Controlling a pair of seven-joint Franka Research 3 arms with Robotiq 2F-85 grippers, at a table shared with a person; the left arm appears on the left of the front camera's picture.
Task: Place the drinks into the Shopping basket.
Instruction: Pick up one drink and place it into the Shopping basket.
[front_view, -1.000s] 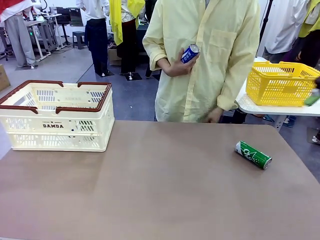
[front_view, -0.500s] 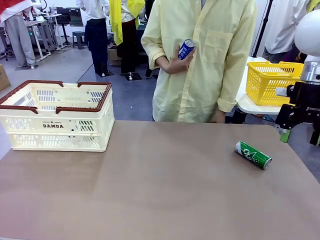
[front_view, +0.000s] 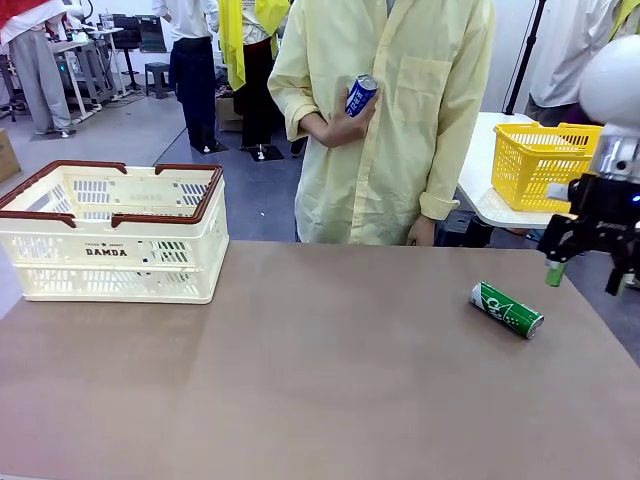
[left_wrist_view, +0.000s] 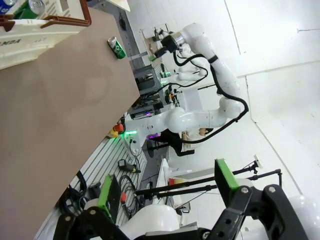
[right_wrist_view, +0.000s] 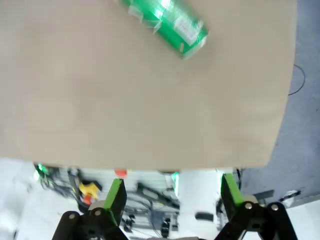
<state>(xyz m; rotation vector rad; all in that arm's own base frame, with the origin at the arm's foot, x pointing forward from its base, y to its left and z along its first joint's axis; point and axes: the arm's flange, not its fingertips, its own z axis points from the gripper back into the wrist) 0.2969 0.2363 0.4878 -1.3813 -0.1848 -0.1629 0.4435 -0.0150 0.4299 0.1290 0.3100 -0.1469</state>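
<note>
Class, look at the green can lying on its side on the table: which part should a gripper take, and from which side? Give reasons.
Take the green can at mid-body, coming down from above with the jaws across its long axis. It lies flat, angled on the table, with bare surface on both sides; its length looks too much to span.

Drinks, four: two green cans (front_view: 507, 310), two blue cans (front_view: 361, 96). Shopping basket (front_view: 110, 250), one. Yellow basket (front_view: 540, 165), one.

Right jaws now nearer green can (front_view: 507, 310)
</note>
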